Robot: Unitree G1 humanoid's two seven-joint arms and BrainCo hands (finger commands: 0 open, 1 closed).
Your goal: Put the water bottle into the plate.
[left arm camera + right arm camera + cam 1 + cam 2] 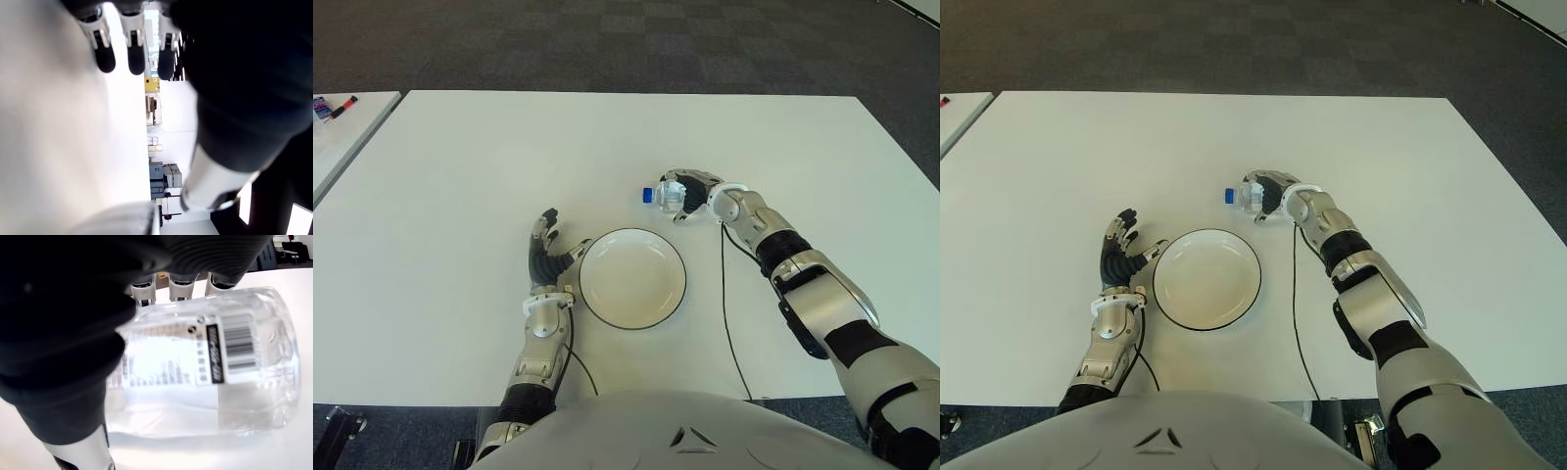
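the right hand (690,196) is open around the water bottle (668,195), which lies on its side on the bench (460,166), blue cap pointing toward the robot's left, just beyond the plate (632,278); the left hand (546,257), fingers spread and empty, sits beside the plate's left rim.

arms (822,294): silver shells, black joints | fingers (546,257): black | cable (724,304): black

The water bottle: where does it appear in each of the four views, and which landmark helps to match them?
Left eye view: water bottle, lying in the open right hand, just beyond the plate.
Right eye view: same, above the plate's upper right rim.
Left wrist view: not in it.
Right wrist view: fills the picture, fingers over it.
Shared landmark: the bottle's blue cap, in both eye views.
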